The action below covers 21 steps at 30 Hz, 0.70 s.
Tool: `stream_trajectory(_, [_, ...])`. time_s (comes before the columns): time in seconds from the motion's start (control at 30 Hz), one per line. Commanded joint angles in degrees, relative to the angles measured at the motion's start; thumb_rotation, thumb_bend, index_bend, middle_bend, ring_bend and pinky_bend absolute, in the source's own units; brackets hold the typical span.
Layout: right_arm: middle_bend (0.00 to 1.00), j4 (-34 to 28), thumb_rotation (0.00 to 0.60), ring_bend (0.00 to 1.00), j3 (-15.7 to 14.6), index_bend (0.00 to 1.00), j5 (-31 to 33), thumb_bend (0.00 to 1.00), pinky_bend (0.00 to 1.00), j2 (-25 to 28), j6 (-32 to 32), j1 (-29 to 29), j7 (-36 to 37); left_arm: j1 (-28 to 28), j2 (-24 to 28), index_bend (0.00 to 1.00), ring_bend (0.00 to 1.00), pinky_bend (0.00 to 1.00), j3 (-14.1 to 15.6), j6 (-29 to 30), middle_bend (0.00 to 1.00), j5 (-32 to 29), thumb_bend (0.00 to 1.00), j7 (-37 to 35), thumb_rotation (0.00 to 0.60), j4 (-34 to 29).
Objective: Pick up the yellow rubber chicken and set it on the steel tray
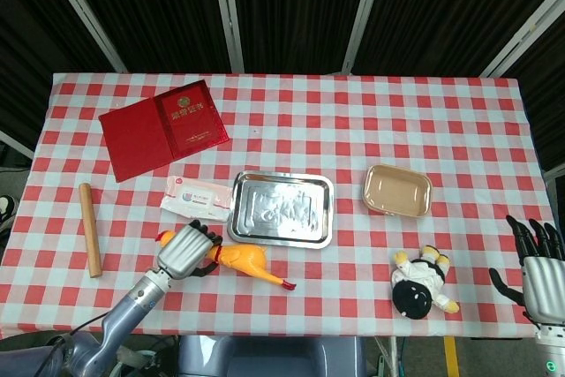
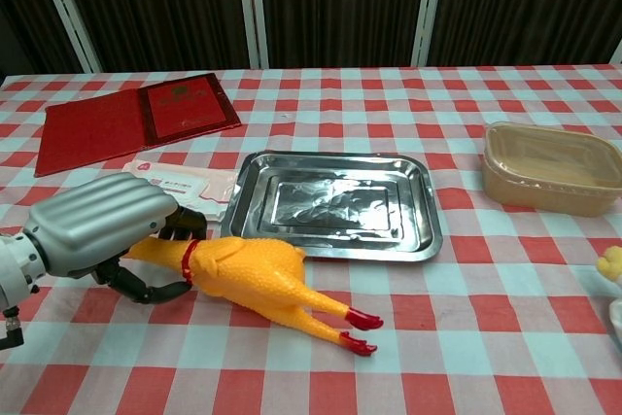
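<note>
The yellow rubber chicken (image 1: 240, 260) (image 2: 258, 273) lies on the checked cloth just in front of the steel tray (image 1: 238, 218) (image 2: 433, 230), red feet pointing right. My left hand (image 1: 184, 251) (image 2: 95, 224) covers its head end, with dark fingers curled around the neck; the head is mostly hidden under the hand. The tray holds nothing. My right hand (image 1: 538, 269) hangs past the table's near right corner, fingers spread and holding nothing; only the head view shows it.
A wipes pack (image 1: 198, 194) (image 2: 175, 178) lies left of the tray. Farther off are a red booklet (image 1: 163, 127), a wooden rod (image 1: 89, 229), a beige container (image 1: 397, 190) (image 2: 549, 167) and a doll (image 1: 422, 282) at the front right.
</note>
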Motion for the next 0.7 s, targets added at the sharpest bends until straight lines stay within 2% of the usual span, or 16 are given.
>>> stream_trajectory(0.03, [0.17,-0.1,0.6,0.07,0.0,0.04,0.0,0.3,0.01,0.0,-0.1,0.0,-0.1,-0.8,-0.7,0.7,0.59,0.68,0.4,2.3,0.71,3.5,0.71,-5.6,0.6,1.3])
stream_trajectory(0.23, [0.17,-0.8,0.6,0.07,0.3,0.04,-0.4,0.3,0.01,1.0,0.2,0.2,-0.3,-2.6,0.1,0.73,0.61,0.7,0.5,6.7,0.73,8.9,0.75,-16.9,0.6,2.7])
stream_trajectory(0.37, [0.17,-2.9,0.6,0.07,0.7,0.05,-2.1,0.3,0.01,3.2,0.8,0.7,1.7,-4.1,1.7,0.73,0.62,0.7,-0.1,8.4,0.73,11.2,0.75,-20.1,0.6,1.7])
stream_trajectory(0.57, [0.17,-7.1,0.6,0.07,-0.3,0.04,-6.2,0.3,0.01,7.2,-1.3,2.6,8.0,-6.5,5.1,0.74,0.62,0.7,-2.0,8.9,0.74,12.6,0.76,-22.2,0.6,-3.0])
stream_trajectory(0.7, [0.17,-9.8,0.6,0.07,-0.7,0.04,-9.9,0.3,0.01,9.9,-3.6,5.1,15.2,-8.6,8.3,0.73,0.62,0.7,-4.6,7.3,0.73,12.3,0.76,-18.8,0.6,-6.9])
